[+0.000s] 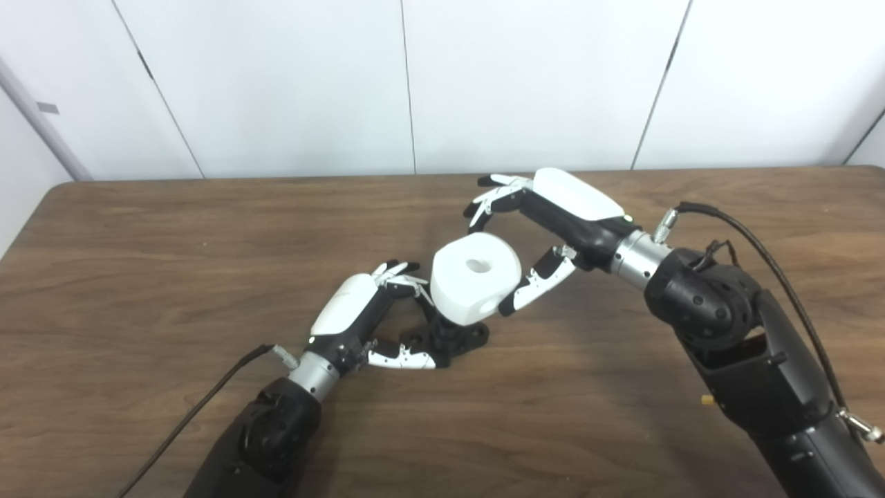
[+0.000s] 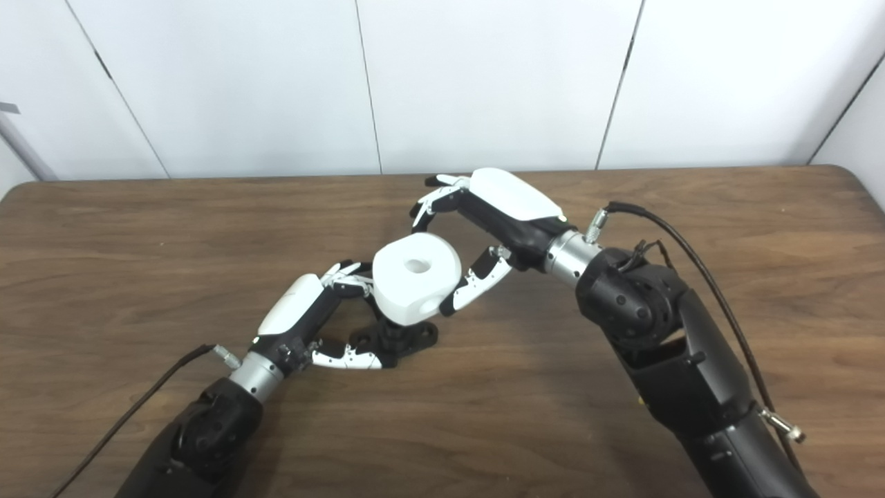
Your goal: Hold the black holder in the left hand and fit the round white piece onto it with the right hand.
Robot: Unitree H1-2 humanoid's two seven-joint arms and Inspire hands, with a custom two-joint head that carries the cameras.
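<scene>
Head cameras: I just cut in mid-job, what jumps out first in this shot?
The round white piece sits mid-table atop the black holder, its centre hole facing up. The right hand arches over it from the right, fingers spread above and thumb by its lower right side, apparently gripping it. The left hand closes on the holder from the left, low on the wooden table.

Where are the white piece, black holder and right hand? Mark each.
round white piece (image 1: 464, 289), left eye view, on its front wall below the hole.
black holder (image 1: 462, 337), left eye view, on its base flange on the table.
right hand (image 2: 515, 200), right eye view, on its white back shell.
</scene>
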